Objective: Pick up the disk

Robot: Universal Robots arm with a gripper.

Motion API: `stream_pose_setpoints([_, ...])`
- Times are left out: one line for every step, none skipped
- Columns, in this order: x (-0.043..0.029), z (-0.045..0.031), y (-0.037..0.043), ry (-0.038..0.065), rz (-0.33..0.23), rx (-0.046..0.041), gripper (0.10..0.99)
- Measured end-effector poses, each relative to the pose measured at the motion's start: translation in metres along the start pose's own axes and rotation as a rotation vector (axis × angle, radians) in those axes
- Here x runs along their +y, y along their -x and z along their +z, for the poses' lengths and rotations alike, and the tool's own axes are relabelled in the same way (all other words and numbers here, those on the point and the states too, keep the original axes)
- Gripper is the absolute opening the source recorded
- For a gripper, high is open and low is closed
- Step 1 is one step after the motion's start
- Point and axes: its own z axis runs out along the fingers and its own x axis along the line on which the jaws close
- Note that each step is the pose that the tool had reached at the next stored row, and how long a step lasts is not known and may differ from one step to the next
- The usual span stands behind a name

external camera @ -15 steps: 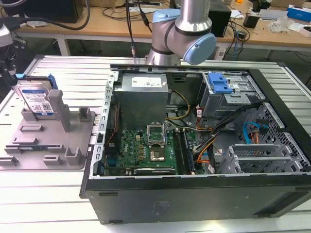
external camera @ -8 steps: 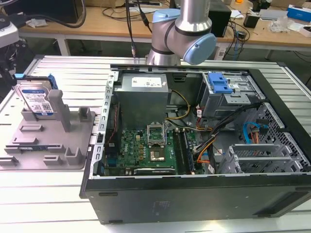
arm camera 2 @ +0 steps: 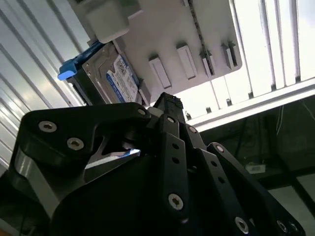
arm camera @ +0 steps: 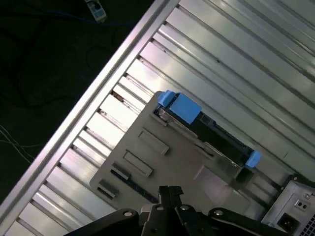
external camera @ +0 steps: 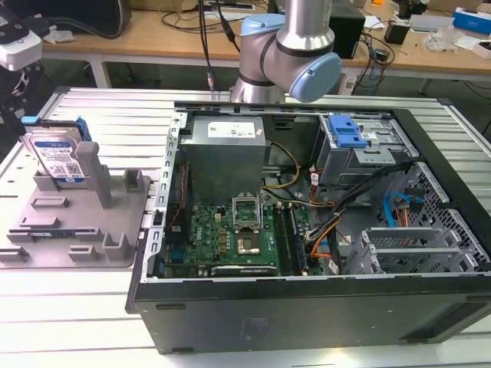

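Disk point(external camera: 52, 157) stands on edge in grey holder point(external camera: 84, 230), nine o'clock in exterior view, beside an upright post point(external camera: 87, 157); open computer case point(external camera: 307, 230) toward three o'clock. Gripper point(arm camera: 170, 191) hangs well above the holder, fingers pinched together, empty. Judgement: a clean grasp needs jaws wide, squared across the disk's flat faces, clear of the post.

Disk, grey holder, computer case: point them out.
disk point(external camera: 57, 157), exterior view, on its printed label.
grey holder point(external camera: 84, 226), exterior view, on its flat base.
computer case point(external camera: 307, 314), exterior view, on its dark near wall.
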Motion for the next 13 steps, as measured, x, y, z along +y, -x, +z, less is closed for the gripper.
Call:
stream_pose_setpoints([0.0, 0.0, 0.0, 0.0, -0.025, 0.0009, 0.106])
stream_pose_setpoints([0.0, 0.0, 0.0, 0.0, -0.04, 0.0016, 0.106])
stream_pose_setpoints([0.0, 0.0001, 0.0, 0.0, -0.076, 0.0029, 0.106])
stream_pose_setpoints([0.0, 0.0002, 0.0, 0.0, -0.104, 0.0039, 0.106])
stream_pose_setpoints([0.0, 0.0002, 0.0, 0.0, -0.122, 0.0046, 0.114])
stream_pose_setpoints([0.0, 0.0002, 0.0, 0.0, -0.142, 0.0054, 0.169])
stream_pose_setpoints([0.0, 0.0003, 0.0, 0.0, -0.175, 0.0066, 0.235])
stream_pose_setpoints([0.0, 0.0003, 0.0, 0.0, -0.194, 0.0073, 0.294])
stream_pose_setpoints([0.0, 0.0004, 0.0, 0.0, -0.212, 0.008, 0.357])
stream_pose_setpoints([0.0, 0.0004, 0.0, 0.0, -0.241, 0.0091, 0.416])
stream_pose_setpoints([0.0, 0.0005, 0.0, 0.0, -0.27, 0.0101, 0.416])
stream_pose_setpoints([0.0, 0.0006, 0.0, 0.0, -0.289, 0.0108, 0.478])
stream_pose_setpoints([0.0, 0.0007, 0.0, 0.0, -0.313, 0.0118, 0.541])
